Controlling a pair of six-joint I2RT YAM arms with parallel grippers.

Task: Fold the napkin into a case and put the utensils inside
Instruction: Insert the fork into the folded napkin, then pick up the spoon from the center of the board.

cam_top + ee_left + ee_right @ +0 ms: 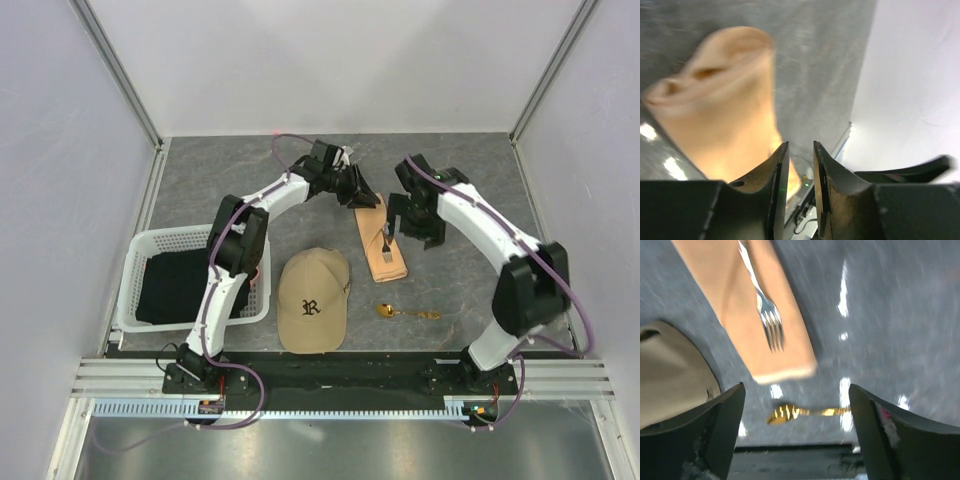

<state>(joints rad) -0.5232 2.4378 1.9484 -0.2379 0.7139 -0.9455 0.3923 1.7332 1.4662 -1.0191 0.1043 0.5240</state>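
Your folded napkin [385,258] carries a fork [385,238]; the spoon [400,312] lies off its near end. At its far end, your left gripper [800,145] — slightly parted, empty; over its right edge, your right gripper [796,387] — wide apart.

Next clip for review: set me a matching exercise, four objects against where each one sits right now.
Things:
1. fork
2. gold spoon
3. black cloth
4. tan cap

Places:
A. inside the white basket
B. lying on the folded napkin
C. alone on the bare table, nearer the arm bases than the napkin
D. on the table between the basket and the spoon

Pairs: 1-B, 2-C, 3-A, 4-D
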